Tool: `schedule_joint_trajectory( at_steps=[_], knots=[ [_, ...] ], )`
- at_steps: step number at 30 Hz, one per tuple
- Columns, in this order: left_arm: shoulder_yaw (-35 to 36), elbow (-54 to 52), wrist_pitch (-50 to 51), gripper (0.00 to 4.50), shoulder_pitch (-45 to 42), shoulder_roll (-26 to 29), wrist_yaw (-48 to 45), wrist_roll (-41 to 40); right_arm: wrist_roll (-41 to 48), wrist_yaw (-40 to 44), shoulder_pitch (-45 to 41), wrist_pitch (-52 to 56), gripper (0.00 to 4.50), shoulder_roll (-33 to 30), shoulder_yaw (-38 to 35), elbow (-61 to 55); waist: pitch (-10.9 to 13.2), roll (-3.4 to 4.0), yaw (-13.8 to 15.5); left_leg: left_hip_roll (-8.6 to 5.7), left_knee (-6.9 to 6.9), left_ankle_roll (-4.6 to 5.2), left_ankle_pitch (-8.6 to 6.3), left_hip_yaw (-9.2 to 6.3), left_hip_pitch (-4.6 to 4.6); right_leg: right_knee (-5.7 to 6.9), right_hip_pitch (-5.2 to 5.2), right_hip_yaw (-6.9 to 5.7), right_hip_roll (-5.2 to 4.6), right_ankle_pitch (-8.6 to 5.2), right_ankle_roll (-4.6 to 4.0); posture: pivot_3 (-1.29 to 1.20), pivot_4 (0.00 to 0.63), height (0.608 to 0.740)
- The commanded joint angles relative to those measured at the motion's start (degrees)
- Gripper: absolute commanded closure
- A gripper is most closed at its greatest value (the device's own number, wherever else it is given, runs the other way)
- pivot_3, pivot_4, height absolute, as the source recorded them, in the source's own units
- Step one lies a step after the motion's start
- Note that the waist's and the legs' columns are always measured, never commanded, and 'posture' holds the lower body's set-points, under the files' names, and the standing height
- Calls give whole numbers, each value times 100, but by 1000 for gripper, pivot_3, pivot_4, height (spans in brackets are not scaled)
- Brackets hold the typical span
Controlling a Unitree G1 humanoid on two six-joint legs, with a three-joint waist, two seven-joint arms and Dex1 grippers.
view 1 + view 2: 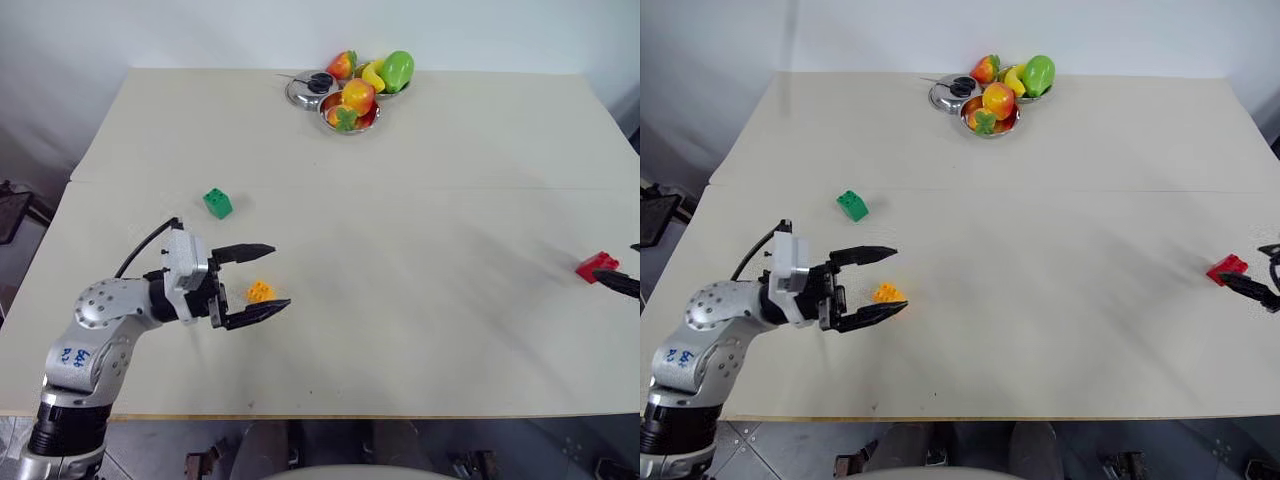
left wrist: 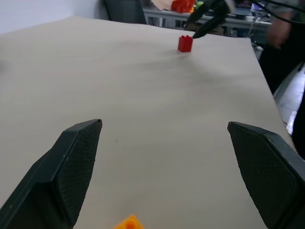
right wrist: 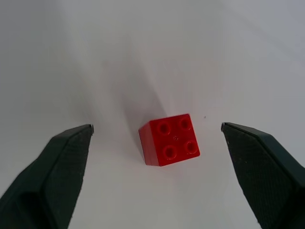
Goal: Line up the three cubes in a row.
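My right end effector (image 3: 155, 143) gapes wide over the red brick (image 3: 169, 139), near the tabletop's (image 1: 420, 250) right edge. Left end effector (image 1: 258, 285) wide too, flanking the yellow-orange brick (image 1: 259, 291); green brick (image 1: 217, 203) beyond. Centre the red before pinching.

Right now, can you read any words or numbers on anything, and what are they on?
Blue marking on the left arm's grey shell: too small and tilted to read; perhaps two characters.
Red cube: four studs on top, no letters readable.
Yellow-orange cube and green cube: no writing visible.
Table: no labels.
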Motion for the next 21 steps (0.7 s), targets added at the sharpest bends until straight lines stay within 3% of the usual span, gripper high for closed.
schedule_joint_trajectory(
  at_steps=[1, 7, 14, 17, 21],
  knots=[
    [214, -311, 53, 11, 66, 109, 75, -137, -578, 372, -833, -283, 0, -42, 520, 891, 3, 6, 8, 1, 4, 0, 0, 0, -2, 1, 0, -1, 0, 0, 0, 0, 150, 740],
    [398, -508, 143, 11, 184, 214, 165, -171, -1395, 52, -1925, -790, 0, 140, 1125, 2136, 6, 12, -5, 0, 6, -2, 0, -7, -7, 0, 2, -8, -1, 1, 1, 0, 150, 740],
    [583, -616, 174, 11, 297, 282, 215, -160, -1743, -27, -2347, -792, 0, 255, 1280, 2617, 8, 17, -20, 2, 6, -3, 0, -8, -9, 0, 2, -10, 0, 1, 1, 0, 150, 740],
    [603, -635, 168, 0, 313, 282, 248, -155, -1752, -93, -2431, -912, 566, 311, 1231, 2683, 10, 20, -29, 2, 6, -4, 1, -8, -9, 0, 2, -11, 0, 1, 1, 0, 150, 740],
    [609, -671, 157, 0, 357, 269, 272, -135, -1807, -167, -2479, -1013, 1927, 391, 1233, 2723, 10, 20, -47, 2, 6, -4, 0, -9, -9, 0, 2, -11, 0, 1, 1, 0, 150, 740]
  ],
)
